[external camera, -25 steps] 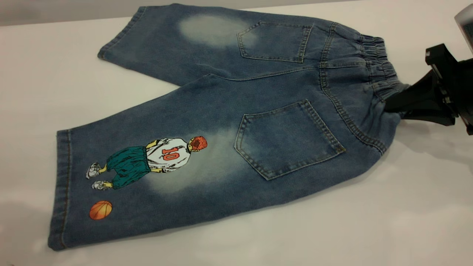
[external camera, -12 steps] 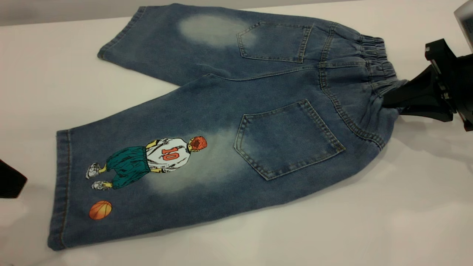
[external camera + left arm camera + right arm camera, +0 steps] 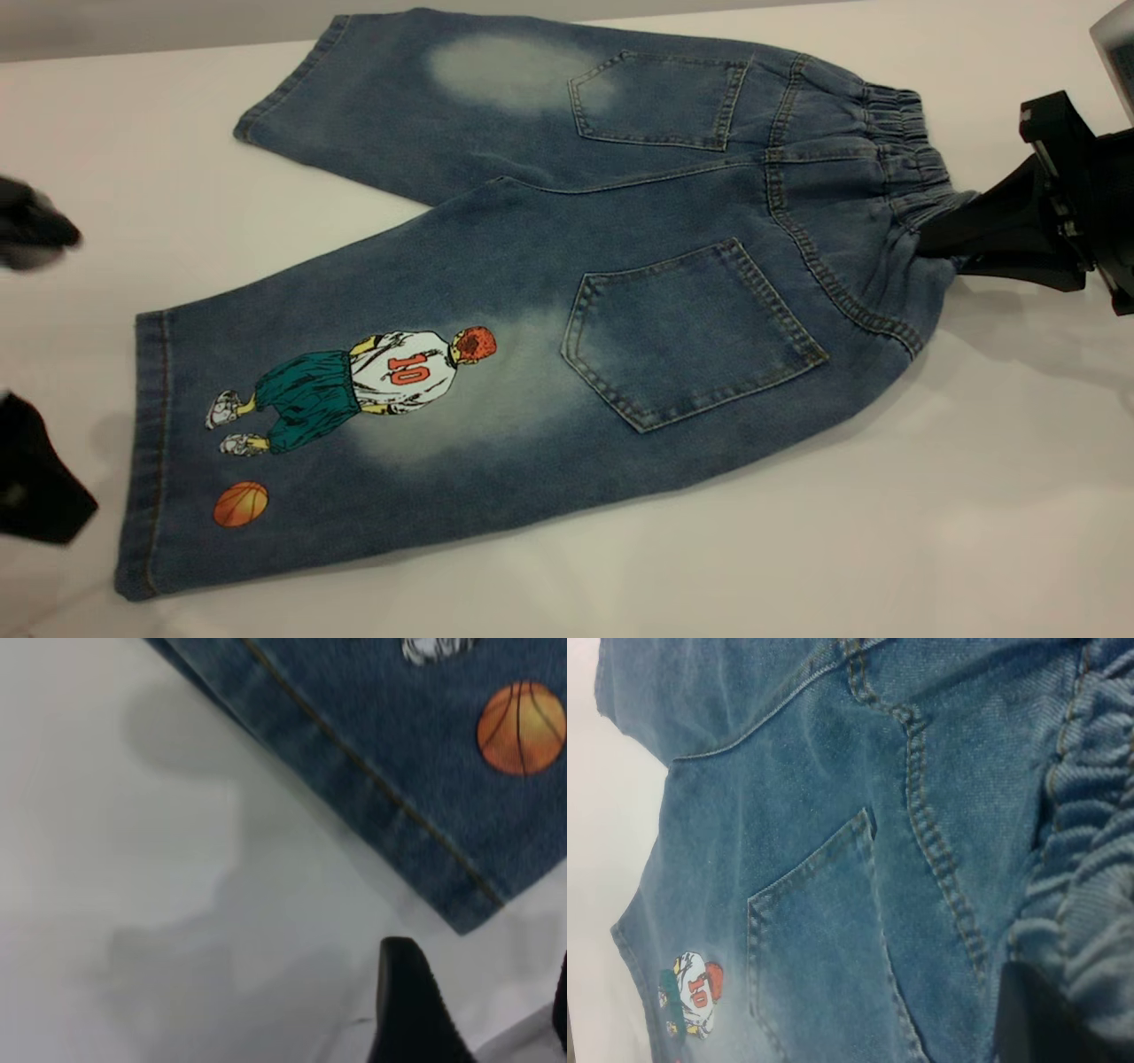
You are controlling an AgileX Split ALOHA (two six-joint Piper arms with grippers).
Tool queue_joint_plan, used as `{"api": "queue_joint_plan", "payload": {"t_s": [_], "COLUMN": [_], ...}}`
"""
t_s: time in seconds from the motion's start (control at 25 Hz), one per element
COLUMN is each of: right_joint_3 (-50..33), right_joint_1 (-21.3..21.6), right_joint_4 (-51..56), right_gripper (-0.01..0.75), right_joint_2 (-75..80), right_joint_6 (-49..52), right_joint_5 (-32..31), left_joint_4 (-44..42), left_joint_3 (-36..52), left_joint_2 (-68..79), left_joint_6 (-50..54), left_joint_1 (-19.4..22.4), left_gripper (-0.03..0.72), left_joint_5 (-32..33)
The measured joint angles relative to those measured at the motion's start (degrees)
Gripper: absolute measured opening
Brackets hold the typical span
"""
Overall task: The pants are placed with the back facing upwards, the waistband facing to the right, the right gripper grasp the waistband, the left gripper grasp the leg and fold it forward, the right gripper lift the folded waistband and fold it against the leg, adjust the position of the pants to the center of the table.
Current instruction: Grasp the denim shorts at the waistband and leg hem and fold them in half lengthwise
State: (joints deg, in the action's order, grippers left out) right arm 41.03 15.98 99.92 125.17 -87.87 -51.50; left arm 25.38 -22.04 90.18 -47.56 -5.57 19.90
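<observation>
Since earlier frame, left gripper has advanced further in from bench's left edge, fingers spread wide, short of leg hem, touching nothing. Right gripper pinches waistband near bench's right edge, position almost unchanged. Pants lie flat, back pockets up, across bench middle, printed leg toward near-left corner.

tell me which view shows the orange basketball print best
The left wrist view: the round orange basketball print fills a corner, seams clear. The exterior view shows it smaller, near the printed leg's hem. The right wrist view does not show it.
</observation>
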Motion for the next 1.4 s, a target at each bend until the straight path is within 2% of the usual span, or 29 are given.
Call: {"api": "queue_joint_plan", "payload": {"t_s": [0.12, 0.32, 0.52, 0.68, 1.16, 1.4], "right_joint_3": [0.00, 0.00, 0.00, 0.00, 0.00, 0.00], "right_joint_1": [0.00, 0.00, 0.00, 0.00, 0.00, 0.00], "right_joint_4": [0.00, 0.00, 0.00, 0.00, 0.00, 0.00], "right_gripper": [0.044, 0.044, 0.045, 0.045, 0.046, 0.048], "right_joint_2": [0.00, 0.00, 0.00, 0.00, 0.00, 0.00], "right_joint_6": [0.00, 0.00, -0.05, -0.05, -0.05, -0.12], "right_joint_5": [0.00, 0.00, -0.07, -0.08, -0.31, -0.31], "left_joint_4": [0.23, 0.35, 0.55, 0.55, 0.53, 0.38], "left_joint_3": [0.00, 0.00, 0.00, 0.00, -4.66, -5.76], "left_joint_2": [2.62, 6.64, 9.17, 9.50, 12.07, 16.14], "left_joint_6": [0.06, 0.06, 0.26, 0.27, 0.21, 0.09], "left_joint_1": [-0.97, -3.48, -6.50, -6.64, -6.80, -11.26], "left_gripper": [0.364, 0.364, 0.364, 0.364, 0.364, 0.364], "left_joint_5": [-3.34, -4.33, -8.07, -10.87, -6.88, -6.06]}}
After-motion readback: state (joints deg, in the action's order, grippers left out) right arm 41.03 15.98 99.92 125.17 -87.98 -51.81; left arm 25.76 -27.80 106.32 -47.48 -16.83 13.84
